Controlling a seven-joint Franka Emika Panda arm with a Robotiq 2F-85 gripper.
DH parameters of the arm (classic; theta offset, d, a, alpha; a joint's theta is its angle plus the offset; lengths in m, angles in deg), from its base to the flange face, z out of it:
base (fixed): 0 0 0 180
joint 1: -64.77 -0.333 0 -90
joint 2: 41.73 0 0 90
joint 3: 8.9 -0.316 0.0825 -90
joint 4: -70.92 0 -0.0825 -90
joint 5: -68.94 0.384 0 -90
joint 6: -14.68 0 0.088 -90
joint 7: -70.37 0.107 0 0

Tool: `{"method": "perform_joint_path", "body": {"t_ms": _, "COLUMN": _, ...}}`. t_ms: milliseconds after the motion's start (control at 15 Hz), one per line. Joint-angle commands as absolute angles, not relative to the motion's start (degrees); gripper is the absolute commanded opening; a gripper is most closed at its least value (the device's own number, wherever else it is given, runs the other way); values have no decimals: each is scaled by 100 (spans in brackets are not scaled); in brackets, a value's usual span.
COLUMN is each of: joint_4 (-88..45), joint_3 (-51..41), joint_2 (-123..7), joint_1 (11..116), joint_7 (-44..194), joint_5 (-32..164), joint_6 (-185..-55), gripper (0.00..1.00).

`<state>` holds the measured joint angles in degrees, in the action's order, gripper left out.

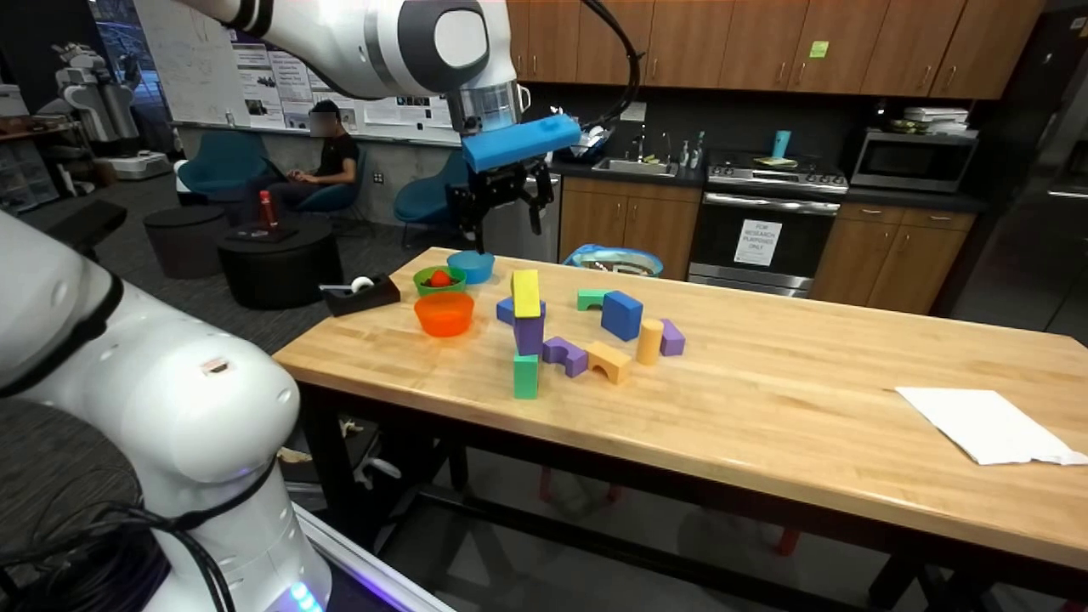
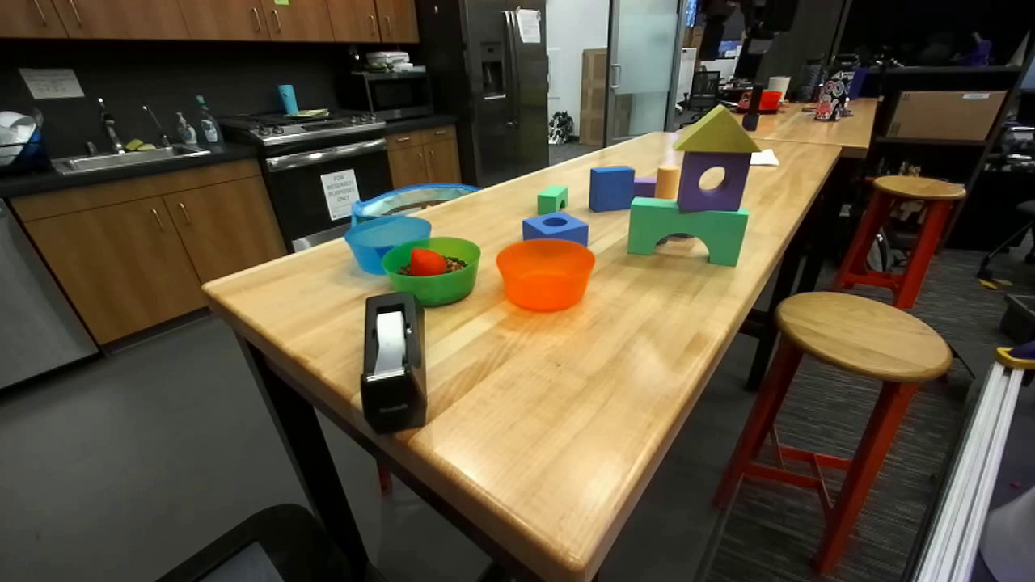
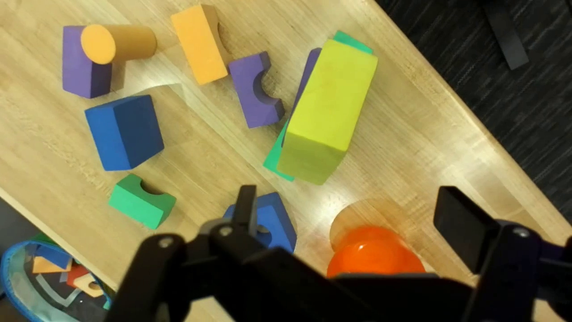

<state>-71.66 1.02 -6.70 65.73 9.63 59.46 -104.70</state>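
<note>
A yellow triangular prism tops a block tower near a long edge of the wooden surface, resting on a purple block with a round hole, which stands on a green arch block. The end effector hangs above the tower, released, its fingers spread wide and apart from the prism. Just beside the tower lies a purple arch block, its end close to an orange arch block; past them an orange cylinder stands upright near another purple block. Nearby are a large blue block, a small green arch and a blue block with a hole. In both exterior views an orange bowl sits near that last block. Next to it a green bowl holds a red object on dark bits, with a blue bowl just beside. A black tape dispenser rests at the surface's short end. Beyond the opposite long edge, a blue-rimmed bag contains more blocks. In an exterior view, a white sheet lies well apart on the surface, and a person sits in the background.
</note>
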Motion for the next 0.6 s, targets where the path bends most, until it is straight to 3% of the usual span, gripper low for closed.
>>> {"method": "perform_joint_path", "body": {"t_ms": 0, "joint_4": -7661, "joint_3": 302, "joint_2": -241, "joint_1": 6432, "joint_7": 229, "joint_5": 5750, "joint_6": -10872, "gripper": 100}}
{"method": "perform_joint_path", "body": {"t_ms": 533, "joint_4": -8088, "joint_3": 715, "joint_2": 190, "joint_1": 6388, "joint_7": -1431, "joint_5": 6004, "joint_6": -10972, "gripper": 100}}
